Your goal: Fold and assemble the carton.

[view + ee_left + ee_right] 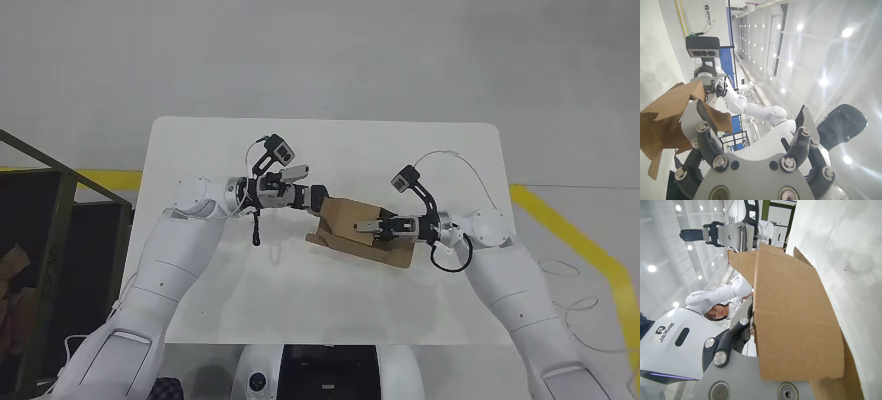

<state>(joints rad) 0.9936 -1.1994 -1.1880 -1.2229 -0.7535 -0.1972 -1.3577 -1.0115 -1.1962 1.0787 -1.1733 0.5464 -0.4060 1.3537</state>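
White worktop [200, 290] | brown carton [345, 222] mid-frame, part-folded | left tool [312, 188] spread at its left end | right tool [368, 227] on carton, gripping it

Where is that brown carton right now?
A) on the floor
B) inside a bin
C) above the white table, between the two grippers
C: from above, the carton is held above the white table with the left gripper at one end and the right gripper at the other.
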